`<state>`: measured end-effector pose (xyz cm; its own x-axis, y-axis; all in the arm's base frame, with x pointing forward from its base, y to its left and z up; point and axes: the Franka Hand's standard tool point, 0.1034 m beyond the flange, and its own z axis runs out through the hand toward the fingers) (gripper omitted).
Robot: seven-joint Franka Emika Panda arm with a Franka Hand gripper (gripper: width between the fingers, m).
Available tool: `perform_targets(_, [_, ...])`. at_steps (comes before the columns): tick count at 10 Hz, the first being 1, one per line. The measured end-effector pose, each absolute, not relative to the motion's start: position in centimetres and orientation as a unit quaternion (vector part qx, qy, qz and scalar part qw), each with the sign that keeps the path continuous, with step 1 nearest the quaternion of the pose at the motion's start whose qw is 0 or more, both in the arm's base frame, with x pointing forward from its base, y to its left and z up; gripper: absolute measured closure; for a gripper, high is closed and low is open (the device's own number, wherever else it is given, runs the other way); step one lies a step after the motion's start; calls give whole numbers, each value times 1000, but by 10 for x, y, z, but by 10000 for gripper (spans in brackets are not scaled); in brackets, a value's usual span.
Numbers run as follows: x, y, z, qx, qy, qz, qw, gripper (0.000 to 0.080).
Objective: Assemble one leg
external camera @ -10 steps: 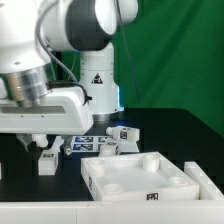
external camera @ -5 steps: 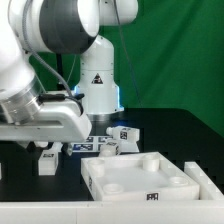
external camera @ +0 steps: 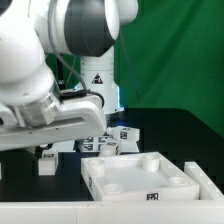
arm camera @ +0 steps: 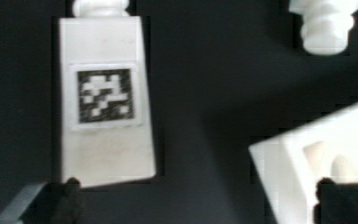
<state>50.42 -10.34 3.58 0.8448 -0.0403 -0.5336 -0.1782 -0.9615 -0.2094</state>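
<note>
In the wrist view a white leg (arm camera: 105, 100) lies flat on the dark table, showing one black-and-white tag, its narrower peg end pointing away from the fingers. My gripper (arm camera: 194, 205) is open and empty; its dark fingertips (arm camera: 60, 200) stand on either side of the gap just short of the leg's blunt end. A second leg (arm camera: 318, 25) lies farther off. In the exterior view a leg (external camera: 45, 160) lies at the left under my hand, and two more legs (external camera: 108, 146) lie behind the tabletop. My fingers are partly hidden by the arm there.
The large white tabletop (external camera: 140, 178) with round corner holes lies at the front right of the exterior view; its corner shows in the wrist view (arm camera: 327, 150). The marker board (external camera: 88, 147) lies between the legs. The robot base (external camera: 97, 80) stands behind.
My arm has swung and my hand has shifted a little toward the exterior view's right, covering more of the scene. The legs and tabletop have not moved.
</note>
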Motion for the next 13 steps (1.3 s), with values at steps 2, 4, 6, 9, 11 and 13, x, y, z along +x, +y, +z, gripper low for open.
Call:
perform_targets(2, [504, -106, 35, -953, 59, 272, 124, 151])
perform_targets(4, [505, -118, 36, -949, 32, 300, 89, 151])
perform_targets(6, [519, -126, 42, -953, -13, 302, 39, 151])
perform_targets(9, [515, -129, 38, -952, -9, 304, 43, 151])
perform_targets(11, [513, -129, 37, -949, -6, 313, 39, 151])
perform_targets(13, [508, -134, 42, -924, -7, 382, 6, 151])
